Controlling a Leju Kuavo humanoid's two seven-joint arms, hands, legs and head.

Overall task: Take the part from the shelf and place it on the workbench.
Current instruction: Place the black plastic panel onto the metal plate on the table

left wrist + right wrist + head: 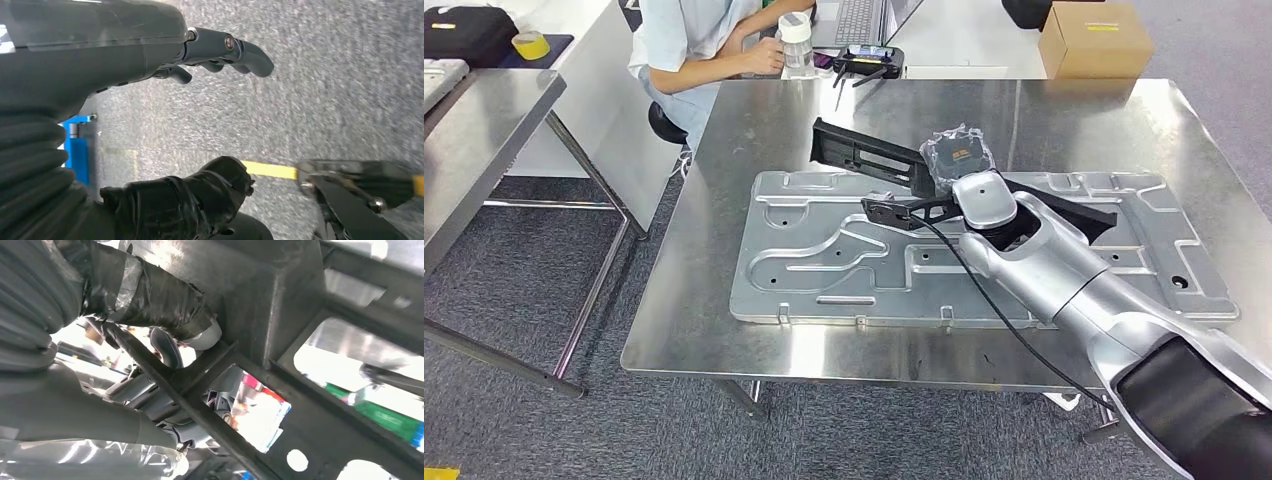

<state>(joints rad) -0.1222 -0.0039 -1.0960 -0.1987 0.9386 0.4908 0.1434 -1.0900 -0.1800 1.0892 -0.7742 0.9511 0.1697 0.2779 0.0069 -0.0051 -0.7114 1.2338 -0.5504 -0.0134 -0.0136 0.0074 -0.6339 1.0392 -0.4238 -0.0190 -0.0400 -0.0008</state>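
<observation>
Right robot hand apparently grips the black part over the workbench; left robot hand hangs spread.

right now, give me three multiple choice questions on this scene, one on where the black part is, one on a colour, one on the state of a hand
1. Where is the black part?
A. On the carpet
B. Over the silver stamped panel on the steel table
C. On top of the cardboard box

2. What colour is the roll of tape on the far desk?
A. Yellow
B. Red
C. Green

3. What is the right hand doing?
A. Hanging beside the robot's body
B. Resting flat on the bare table
C. Gripping the black part

Answers: 1 B, the head view shows the part over the panel, though contact cannot be judged. 2 A, the roll is plainly yellow. 3 C, the right wrist view shows its fingers wrapped around a bar of the part.
</observation>
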